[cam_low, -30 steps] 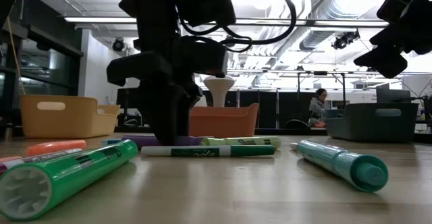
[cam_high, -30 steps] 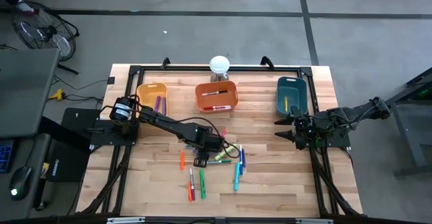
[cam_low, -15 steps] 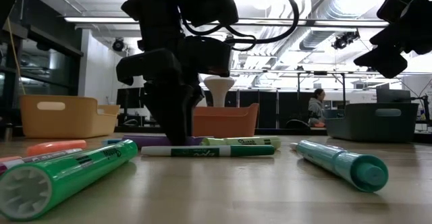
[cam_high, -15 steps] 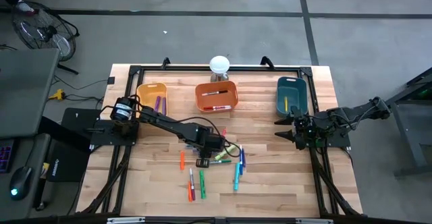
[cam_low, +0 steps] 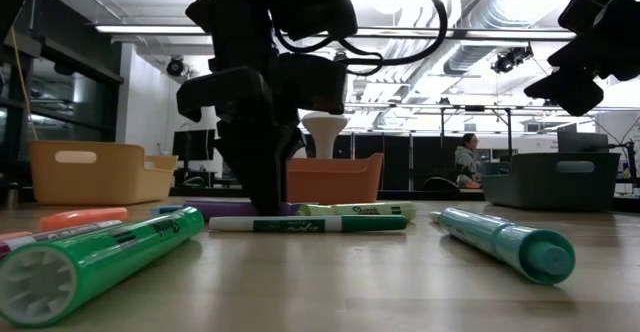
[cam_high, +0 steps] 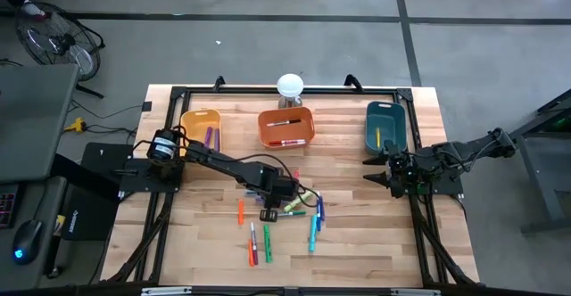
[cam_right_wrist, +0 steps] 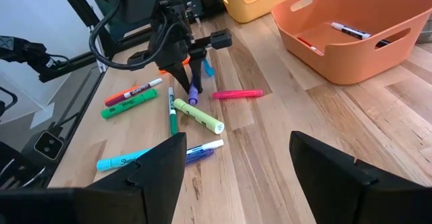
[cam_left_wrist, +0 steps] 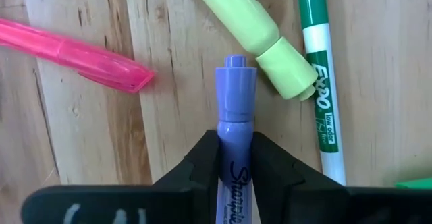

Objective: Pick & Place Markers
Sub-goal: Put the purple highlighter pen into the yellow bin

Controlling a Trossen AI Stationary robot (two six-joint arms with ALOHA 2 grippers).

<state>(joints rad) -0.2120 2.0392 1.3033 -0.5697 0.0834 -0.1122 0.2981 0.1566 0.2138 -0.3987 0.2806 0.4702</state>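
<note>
Lying flat on the wooden table point(cam_high: 357, 242) near its centre, the purple marker point(cam_left_wrist: 235, 126) is a smooth plastic cylinder with a stepped round cap and dark script on its barrel. The left gripper point(cam_left_wrist: 235, 158) stands down over it, both dark fingers point(cam_left_wrist: 202, 163) pressed against the barrel — a narrow grip on that marker.

Just beside it lie three more markers:
- one pale yellow-green highlighter point(cam_left_wrist: 253, 32), thick and blunt-ended;
- one slim white-bodied marker with a green cap point(cam_left_wrist: 317, 82);
- one translucent pink highlighter point(cam_left_wrist: 74, 48), flattened in shape.

Nearer the table's front edge, the high view shows further markers scattered on the planks — orange point(cam_high: 240, 211), red, green and teal point(cam_high: 313, 234) among them; the exact count cannot be told.

Three rounded plastic bins stand along the far side: one yellow point(cam_high: 200, 128), one orange point(cam_high: 286, 127), one teal point(cam_high: 385, 125).

The right gripper point(cam_right_wrist: 233, 158) hangs above the table's right side, well apart from the markers, fingers spread wide and holding nothing.
</note>
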